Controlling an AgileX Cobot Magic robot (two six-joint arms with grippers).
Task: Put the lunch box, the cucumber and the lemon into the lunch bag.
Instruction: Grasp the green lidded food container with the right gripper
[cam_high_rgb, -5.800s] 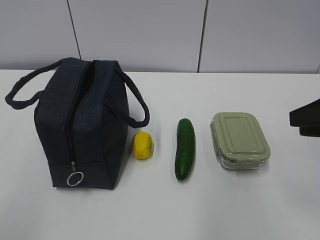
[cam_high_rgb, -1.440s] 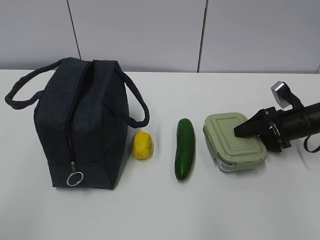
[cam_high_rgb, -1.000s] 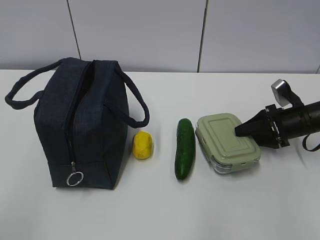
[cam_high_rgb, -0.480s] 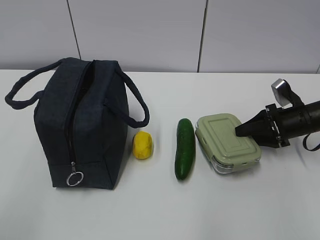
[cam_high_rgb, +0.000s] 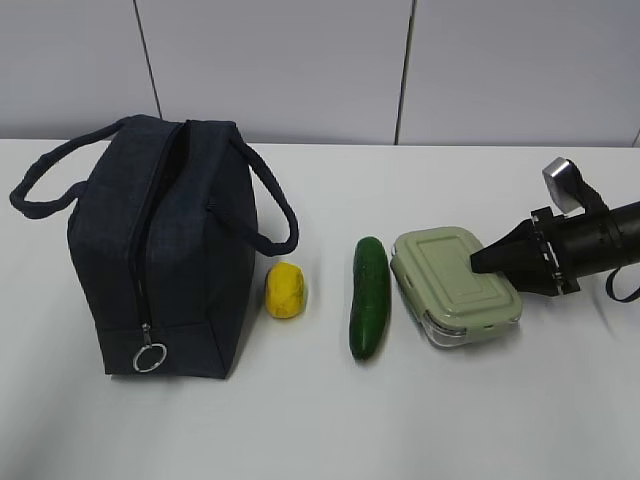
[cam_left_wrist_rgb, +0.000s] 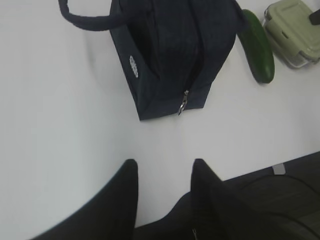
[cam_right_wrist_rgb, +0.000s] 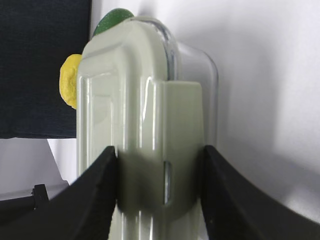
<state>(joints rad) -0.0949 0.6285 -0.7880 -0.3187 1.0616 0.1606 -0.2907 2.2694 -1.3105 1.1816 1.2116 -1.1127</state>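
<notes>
The sage-green-lidded lunch box (cam_high_rgb: 450, 280) sits tilted on the white table, close to the right of the dark green cucumber (cam_high_rgb: 369, 296). My right gripper (cam_high_rgb: 480, 265) reaches in from the right and is shut on the box's right end; in the right wrist view its jaws (cam_right_wrist_rgb: 160, 150) clamp the lunch box (cam_right_wrist_rgb: 135, 100) across lid and base. The yellow lemon (cam_high_rgb: 286, 290) lies beside the navy lunch bag (cam_high_rgb: 165, 250), whose top zipper looks closed with the ring pull (cam_high_rgb: 150, 357) at the front. My left gripper (cam_left_wrist_rgb: 165, 162) is open and empty over bare table in front of the lunch bag (cam_left_wrist_rgb: 170, 50).
The white table (cam_high_rgb: 320, 420) ends at a grey panelled wall (cam_high_rgb: 300, 60) behind. The bag's loop handles (cam_high_rgb: 275, 215) hang out to both sides. A dark edge (cam_left_wrist_rgb: 280, 175) of the table front shows in the left wrist view.
My right gripper came in from the right, closed on the lunch box, and slid it left towards the cucumber, tilting it. In the last half second only my left gripper moved.
</notes>
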